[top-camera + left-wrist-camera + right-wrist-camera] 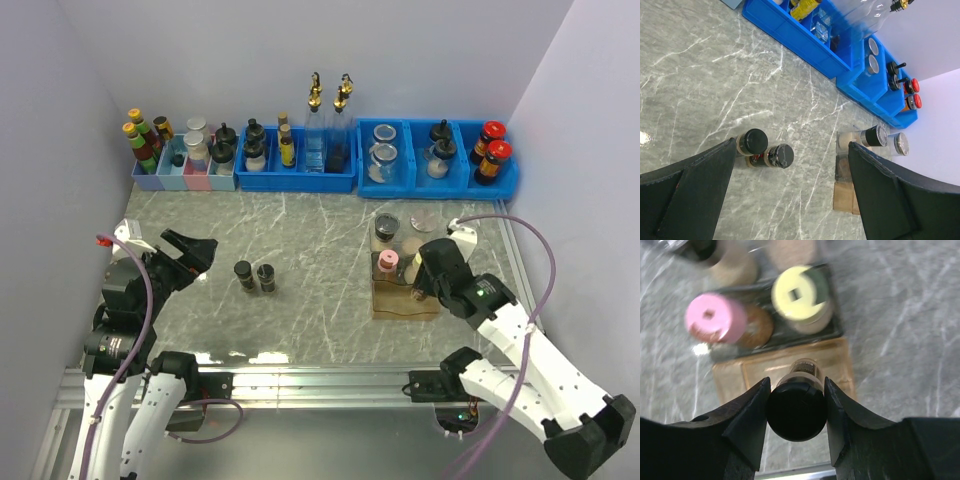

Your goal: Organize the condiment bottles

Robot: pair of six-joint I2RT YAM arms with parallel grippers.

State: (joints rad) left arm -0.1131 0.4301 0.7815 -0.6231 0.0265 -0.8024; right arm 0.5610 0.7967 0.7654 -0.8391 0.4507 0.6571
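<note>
The right gripper is clenched on a black-lid jar over the near end of the wooden tray, close to the pink-lid jar and the yellow-lid jar. The left gripper is released. Two other black-lid jars stand together on the bench.

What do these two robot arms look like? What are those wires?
The left arm and right arm are chunky white shells lower down, with black joints further up. The left gripper and right gripper are black, each with two broad wedge-shaped fingers. A thin purple cable loops along each arm. A small green light glows on the right arm.
</note>
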